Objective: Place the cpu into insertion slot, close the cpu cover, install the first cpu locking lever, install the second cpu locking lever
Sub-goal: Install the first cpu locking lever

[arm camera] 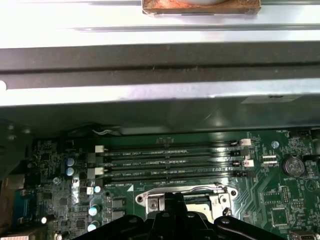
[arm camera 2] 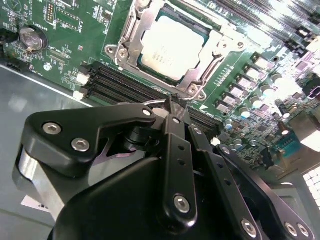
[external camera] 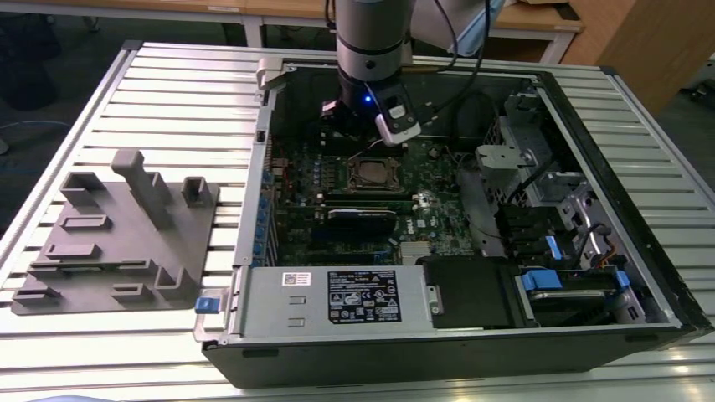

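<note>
**Gripper down at the socket's edge, chip already in**

The chip (arm camera 2: pixel 172 47) lies flat in the socket (external camera: pixel 374 186) on the far half of the green board (arm camera 2: pixel 95 30), with the metal cover (arm camera 2: pixel 129 36) laid down around it. The gripper (arm camera 2: pixel 172 102) hangs just beside the cover's edge, on the side toward the memory slots (arm camera 2: pixel 125 82), its fingers drawn together. A thin wire lever (arm camera: pixel 200 187) runs along that edge; whether the tips pinch it I cannot tell. To my eye the risk is a slip. A springy wire could snap free and rake the board, or an off-centre push could skew the cover and load the chip unevenly.
</note>
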